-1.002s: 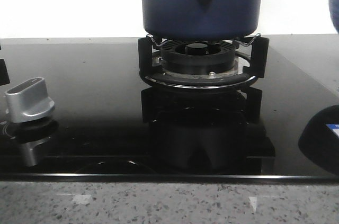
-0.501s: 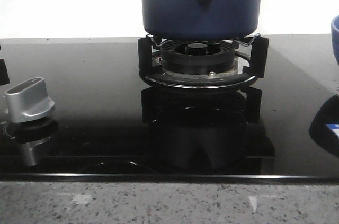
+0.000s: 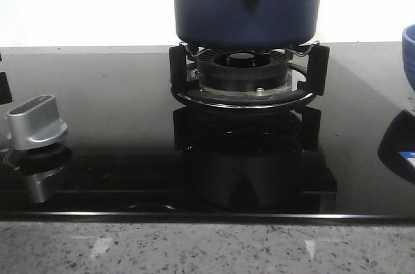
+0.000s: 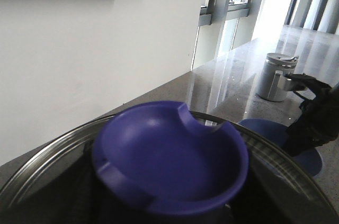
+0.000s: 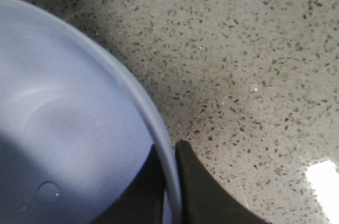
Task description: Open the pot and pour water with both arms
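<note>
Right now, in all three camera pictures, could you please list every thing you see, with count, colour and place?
Round dark navy-blue pot: one, navy, on the burner stand at centre back.
Glass lid with a blue knob: one, clear glass with steel rim, on the pot, close under the left wrist camera.
Black gas burner with pot stand: one, black, middle of the cooktop.
Glossy black glass cooktop: one, black, on the speckled grey counter.
Silver control knob: one, silver, cooktop's left side.
Lighter blue bowl: one, light blue, at the front view's right edge, on the counter.
Metal canister: one, silver, far along the counter.
Right gripper: black fingers on either side of the bowl's rim.
Left gripper: dark fingers on either side of the lid's blue knob.
</note>
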{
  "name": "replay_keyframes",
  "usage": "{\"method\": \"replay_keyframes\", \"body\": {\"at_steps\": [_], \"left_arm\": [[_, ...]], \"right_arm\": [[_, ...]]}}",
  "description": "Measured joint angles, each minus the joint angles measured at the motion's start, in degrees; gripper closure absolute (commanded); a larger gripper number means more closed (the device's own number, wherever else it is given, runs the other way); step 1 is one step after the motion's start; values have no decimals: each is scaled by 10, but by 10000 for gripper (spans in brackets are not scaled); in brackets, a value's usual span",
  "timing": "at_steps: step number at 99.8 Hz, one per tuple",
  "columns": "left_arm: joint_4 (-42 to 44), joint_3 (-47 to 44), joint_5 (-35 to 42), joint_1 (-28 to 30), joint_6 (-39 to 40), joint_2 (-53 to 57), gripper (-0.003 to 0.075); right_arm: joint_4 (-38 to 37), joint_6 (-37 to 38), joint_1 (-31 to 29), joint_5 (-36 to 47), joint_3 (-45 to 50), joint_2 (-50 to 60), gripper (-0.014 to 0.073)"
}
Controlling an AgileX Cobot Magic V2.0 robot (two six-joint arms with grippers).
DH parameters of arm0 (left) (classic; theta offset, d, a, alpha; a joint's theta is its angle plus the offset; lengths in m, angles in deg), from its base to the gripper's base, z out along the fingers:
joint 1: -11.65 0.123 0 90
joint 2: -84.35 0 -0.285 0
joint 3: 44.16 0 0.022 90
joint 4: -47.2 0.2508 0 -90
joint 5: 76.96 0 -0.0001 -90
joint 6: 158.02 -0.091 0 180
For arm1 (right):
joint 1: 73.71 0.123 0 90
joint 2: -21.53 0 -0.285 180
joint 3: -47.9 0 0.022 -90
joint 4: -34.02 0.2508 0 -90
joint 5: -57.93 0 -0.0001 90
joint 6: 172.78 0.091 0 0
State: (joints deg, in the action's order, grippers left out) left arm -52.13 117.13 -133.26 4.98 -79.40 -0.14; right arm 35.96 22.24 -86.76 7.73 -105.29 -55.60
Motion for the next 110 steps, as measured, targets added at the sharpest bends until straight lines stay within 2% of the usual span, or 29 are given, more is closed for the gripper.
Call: {"method": "replay_keyframes", "body": {"at_steps": [11,18,44,54,78,90,97,101,104,110], "left_arm": [[0,12,-3,0,-1,-1,468],[0,21,-6,0,-1,-3,468],[0,32,0,-22,-32,-6,468],[0,32,18,-44,-63,-6,468],[-1,32,104,-101,-128,-8,468],[-2,49,122,-121,-141,-27,468],[-4,67,126,-130,-141,-49,468],[-4,81,126,-134,-141,-64,468],[-4,90,127,-138,-139,-75,468],[-4,113,128,-143,-129,-99,468]], "right_arm": [[1,0,0,0,0,0,640],[1,0,0,0,0,0,582],[-1,0,0,-1,-1,-4,174],[-1,0,0,1,-14,9,118],[-2,0,0,12,-53,73,120],[2,0,0,19,-64,113,182],[11,0,0,25,-67,136,267],[17,0,0,27,-69,150,344],[21,0,0,28,-69,159,409],[25,-3,2,28,-69,175,592]]}}
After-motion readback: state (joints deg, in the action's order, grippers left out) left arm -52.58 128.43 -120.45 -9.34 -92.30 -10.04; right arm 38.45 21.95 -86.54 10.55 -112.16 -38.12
